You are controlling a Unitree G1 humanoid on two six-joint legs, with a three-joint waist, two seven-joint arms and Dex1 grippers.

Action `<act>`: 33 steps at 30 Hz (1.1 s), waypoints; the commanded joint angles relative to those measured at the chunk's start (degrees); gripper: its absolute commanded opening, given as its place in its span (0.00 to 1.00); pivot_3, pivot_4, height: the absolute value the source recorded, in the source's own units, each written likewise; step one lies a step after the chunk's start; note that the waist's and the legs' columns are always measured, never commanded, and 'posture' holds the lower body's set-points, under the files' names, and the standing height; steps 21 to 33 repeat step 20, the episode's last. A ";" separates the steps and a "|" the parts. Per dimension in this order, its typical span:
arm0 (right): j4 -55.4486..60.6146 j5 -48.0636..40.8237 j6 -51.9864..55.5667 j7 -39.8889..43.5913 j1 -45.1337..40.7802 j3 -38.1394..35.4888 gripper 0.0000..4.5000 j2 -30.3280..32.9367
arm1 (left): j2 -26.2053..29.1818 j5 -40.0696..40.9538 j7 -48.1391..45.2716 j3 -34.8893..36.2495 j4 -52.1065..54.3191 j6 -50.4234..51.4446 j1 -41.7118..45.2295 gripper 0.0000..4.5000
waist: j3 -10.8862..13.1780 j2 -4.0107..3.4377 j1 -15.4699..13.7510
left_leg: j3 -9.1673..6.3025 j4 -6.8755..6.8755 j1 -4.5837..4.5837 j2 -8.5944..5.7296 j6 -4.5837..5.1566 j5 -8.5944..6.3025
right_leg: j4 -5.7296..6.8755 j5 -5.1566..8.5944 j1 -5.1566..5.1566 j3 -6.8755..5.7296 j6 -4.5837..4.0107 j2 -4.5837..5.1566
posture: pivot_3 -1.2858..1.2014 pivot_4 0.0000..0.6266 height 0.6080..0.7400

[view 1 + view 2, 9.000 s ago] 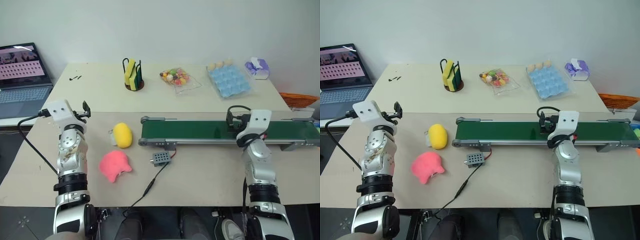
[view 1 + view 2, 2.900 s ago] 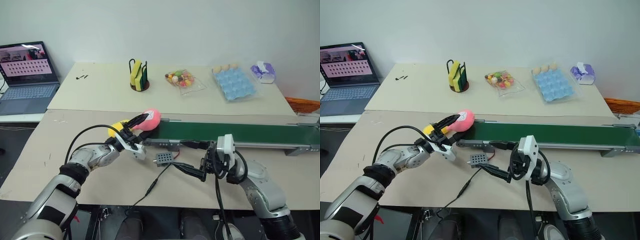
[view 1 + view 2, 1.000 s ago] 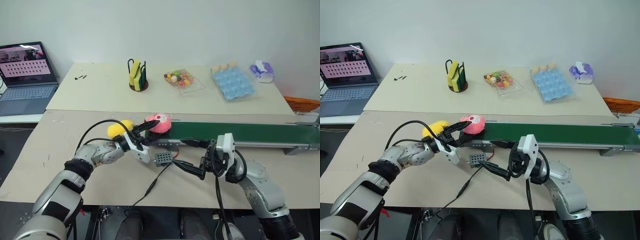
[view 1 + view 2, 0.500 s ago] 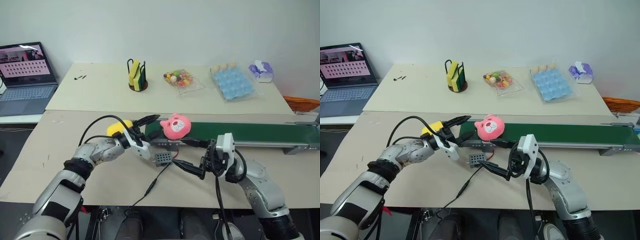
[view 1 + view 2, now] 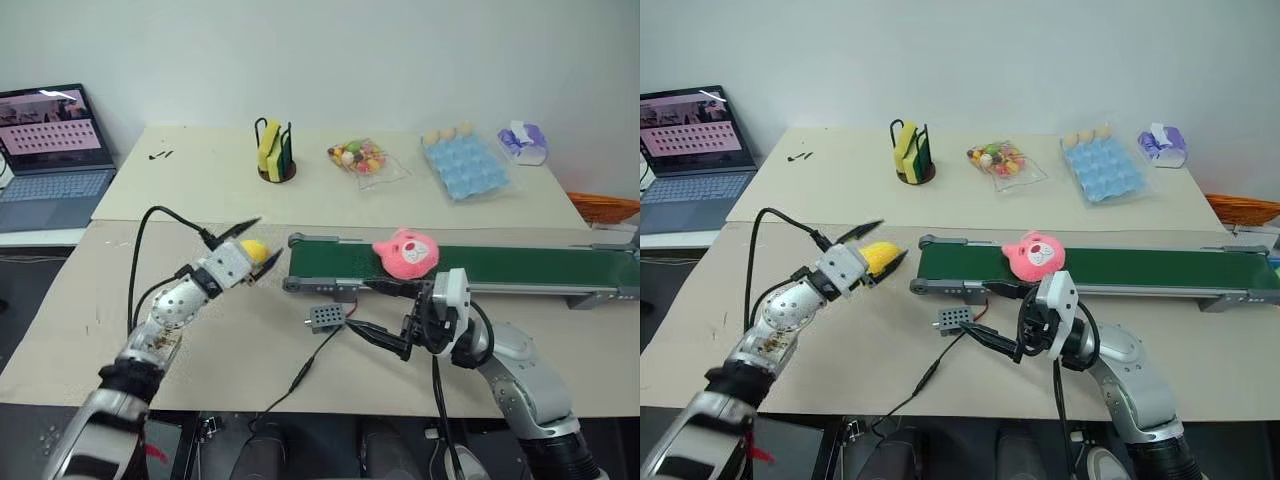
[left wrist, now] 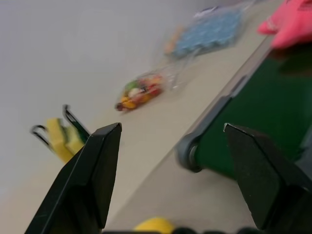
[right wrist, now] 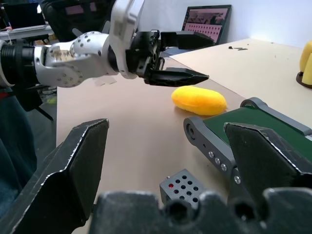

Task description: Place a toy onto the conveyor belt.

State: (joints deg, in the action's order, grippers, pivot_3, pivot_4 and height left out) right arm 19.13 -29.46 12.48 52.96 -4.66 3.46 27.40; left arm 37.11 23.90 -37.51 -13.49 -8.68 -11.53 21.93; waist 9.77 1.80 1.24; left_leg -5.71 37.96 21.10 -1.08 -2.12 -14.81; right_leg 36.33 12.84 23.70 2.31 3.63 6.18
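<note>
Left of centre in the head view, the left claw (image 5: pixel 252 250) is seen with its two black fingers spread apart and nothing between them; it is poised just above a yellow plush toy (image 5: pixel 255 249) lying on the table. Lower right of centre, the right claw (image 5: pixel 375 314) is likewise held wide apart and empty, level above the tabletop beside a small grey box (image 5: pixel 322 317) with a cable.

Beyond the claws, the pink toy (image 5: pixel 405 253) is seen resting on the green conveyor belt (image 5: pixel 520 264), in the belt's left half, free of both claws. By this look the placing is judged done: the toy has been let go and is carried by the belt alone. Little is judged to be left beyond drawing the arms clear.

The toy is roundish, so no strong long axis can be told; it is slightly wider along the belt. Its face is turned up and toward the lower edge of the frame, ears toward the upper edge.
</note>
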 commanded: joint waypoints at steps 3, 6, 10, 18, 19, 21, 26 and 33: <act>0.09 -0.35 -1.36 0.68 -1.18 -0.94 1.00 -0.06 | 2.95 6.00 -11.02 3.12 8.95 11.26 -0.40 0.79 | -0.02 -0.04 0.18 | 0.01 0.00 -0.12 0.00 0.00 0.00 | -0.01 0.00 -0.12 0.01 0.00 -0.03 | 0.52 0.24 1.00; -0.14 -0.22 -1.44 0.82 -1.33 -0.73 1.00 -0.20 | 2.31 4.25 -14.13 3.00 8.37 12.38 0.81 0.79 | -0.02 -0.04 0.33 | 0.03 0.00 -0.40 0.02 0.03 -0.02 | -0.12 0.01 -0.44 0.01 -0.01 -0.07 | 0.52 0.24 1.00; -0.26 0.10 -1.67 0.78 -1.26 -0.72 1.00 -0.26 | 0.49 2.07 -15.59 3.51 7.13 12.48 1.76 0.79 | -0.02 -0.04 0.27 | 0.03 0.00 -0.43 0.02 0.03 -0.02 | -0.15 0.02 -0.51 0.00 -0.01 -0.07 | 0.52 0.24 1.00; 0.28 0.07 -1.77 0.62 -0.51 -1.01 1.00 -0.14 | -2.79 0.10 -16.68 5.49 6.61 12.91 2.25 0.79 | -0.01 -0.04 0.20 | 0.02 0.00 -0.43 0.03 0.03 -0.02 | -0.16 0.01 -0.50 0.01 -0.01 -0.07 | 0.52 0.24 1.00; 0.28 0.06 -1.74 0.64 -0.52 -1.03 1.00 -0.09 | -3.12 -0.14 -16.70 5.76 6.44 12.85 2.27 0.79 | -0.01 -0.04 0.17 | 0.02 0.00 -0.43 0.03 0.03 -0.02 | -0.16 0.01 -0.50 0.01 -0.01 -0.07 | 0.52 0.24 1.00; 0.23 0.02 -1.72 0.69 -0.54 -1.08 1.00 -0.04 | -3.41 -0.33 -16.73 5.97 6.35 12.85 2.30 0.79 | -0.01 -0.04 0.17 | 0.03 0.00 -0.43 0.03 0.03 -0.02 | -0.17 0.01 -0.50 0.01 -0.01 -0.07 | 0.52 0.24 1.00; 0.23 0.02 -1.72 0.69 -0.54 -1.08 1.00 -0.04 | -3.41 -0.33 -16.73 5.97 6.35 12.85 2.30 0.79 | -0.01 -0.04 0.17 | 0.03 0.00 -0.43 0.03 0.03 -0.02 | -0.17 0.01 -0.50 0.01 -0.01 -0.07 | 0.52 0.24 1.00; 0.23 0.02 -1.72 0.69 -0.54 -1.08 1.00 -0.04 | -3.41 -0.33 -16.73 5.97 6.35 12.85 2.30 0.79 | -0.01 -0.04 0.17 | 0.03 0.00 -0.43 0.03 0.03 -0.02 | -0.17 0.01 -0.50 0.01 -0.01 -0.07 | 0.52 0.24 1.00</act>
